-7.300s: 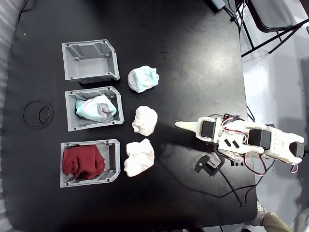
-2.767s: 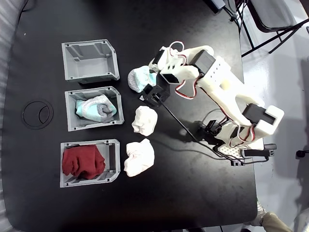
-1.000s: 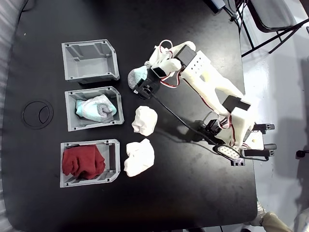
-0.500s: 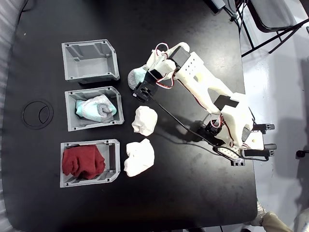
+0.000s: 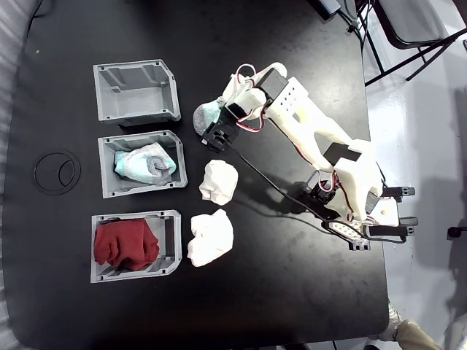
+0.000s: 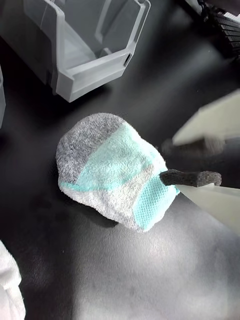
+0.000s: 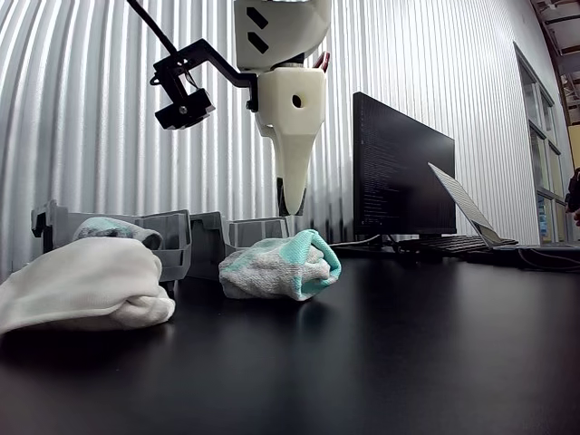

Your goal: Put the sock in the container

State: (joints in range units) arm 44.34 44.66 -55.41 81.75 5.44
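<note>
Lying on the black table (image 5: 292, 306), the sock (image 6: 112, 170) sits just off the open front of the topmost container (image 5: 136, 91), at about four o'clock from it in the fixed view, its grey patch turned toward the bin and its mint mesh end toward the arm. Going left to right in that view: a thin ring mark (image 5: 57, 172) on the tabletop, then the column of three grey bins, the top one bare inside, the middle bin (image 5: 141, 163) holding a second mint-and-grey sock (image 5: 146, 162), the bottom bin (image 5: 135, 245) holding a dark red cloth (image 5: 125, 243); next two plain white balled socks, one (image 5: 218, 181) at three o'clock of the middle bin and one (image 5: 210, 237) at three o'clock of the bottom bin; then the white arm (image 5: 321, 146) reaching in from four o'clock. The gripper (image 6: 192, 162) hangs over the sock's mesh end; in the wrist view its foam-padded fingertips (image 6: 190, 177) stand slightly apart, the lower pad seemingly brushing the fabric, though real contact is hard to judge. In the other view the sock (image 7: 281, 265) rests flat on the table below the white finger (image 7: 290, 181).
</note>
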